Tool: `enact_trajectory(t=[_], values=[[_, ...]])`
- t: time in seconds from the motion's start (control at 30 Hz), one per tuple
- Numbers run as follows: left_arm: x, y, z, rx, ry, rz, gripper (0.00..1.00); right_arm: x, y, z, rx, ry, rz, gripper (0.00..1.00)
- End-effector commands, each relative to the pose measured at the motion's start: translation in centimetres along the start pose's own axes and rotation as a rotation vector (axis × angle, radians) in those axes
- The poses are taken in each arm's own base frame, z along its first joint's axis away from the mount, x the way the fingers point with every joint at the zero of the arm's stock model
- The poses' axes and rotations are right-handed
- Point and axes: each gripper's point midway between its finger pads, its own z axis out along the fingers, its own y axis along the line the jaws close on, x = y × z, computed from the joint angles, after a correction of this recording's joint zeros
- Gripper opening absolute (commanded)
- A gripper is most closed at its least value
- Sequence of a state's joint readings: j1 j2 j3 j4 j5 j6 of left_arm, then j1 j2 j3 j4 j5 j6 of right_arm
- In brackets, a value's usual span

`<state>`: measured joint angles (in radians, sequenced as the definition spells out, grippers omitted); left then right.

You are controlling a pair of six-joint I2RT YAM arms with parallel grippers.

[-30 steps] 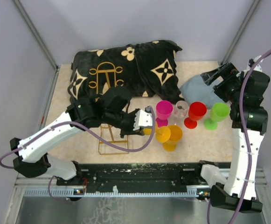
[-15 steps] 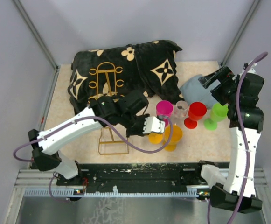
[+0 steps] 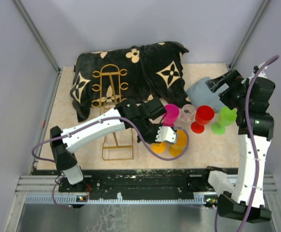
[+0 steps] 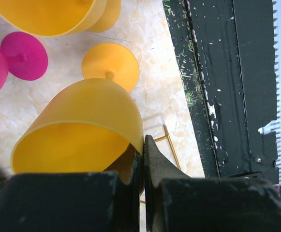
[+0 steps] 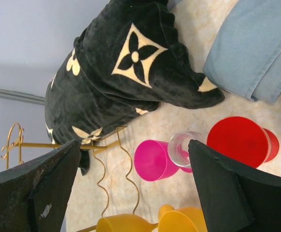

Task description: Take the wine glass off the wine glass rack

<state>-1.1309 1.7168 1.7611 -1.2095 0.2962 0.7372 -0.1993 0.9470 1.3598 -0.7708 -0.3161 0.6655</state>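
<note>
Since 1.0 s ago my left pincer [image 4: 142, 159] sits further right, just beside the wine glass rack [image 3: 117, 147]. It is clamped on the rim of the tilted orange wine glass [image 4: 82, 121], next to a second orange glass [image 3: 180, 139]. The rack lies on the surface [image 3: 205, 150], its far end on the black cloth [image 3: 150, 67]. My right pincer [image 3: 221, 87] has its fingers apart, over the blue cloth [image 3: 198, 92].
</note>
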Motion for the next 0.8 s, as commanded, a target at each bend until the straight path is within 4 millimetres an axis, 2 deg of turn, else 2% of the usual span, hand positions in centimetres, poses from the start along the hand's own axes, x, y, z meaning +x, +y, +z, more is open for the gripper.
enact_trajectory(t=[0.0,0.47,0.77], values=[[-0.2,-0.3,0.2,0.043,0.02,0.05,0.0,-1.3,1.6,-1.4,-0.052,-0.064,-0.031,0.93],[0.1,1.1,3.1,0.073,0.11,0.04,0.0,-1.2,1.6,-3.0,-0.033,-0.077,-0.057,0.94],[1.0,2.0,4.6,0.054,0.186,0.007,0.0,-0.8,1.4,-3.1,-0.031,-0.066,-0.054,0.95]])
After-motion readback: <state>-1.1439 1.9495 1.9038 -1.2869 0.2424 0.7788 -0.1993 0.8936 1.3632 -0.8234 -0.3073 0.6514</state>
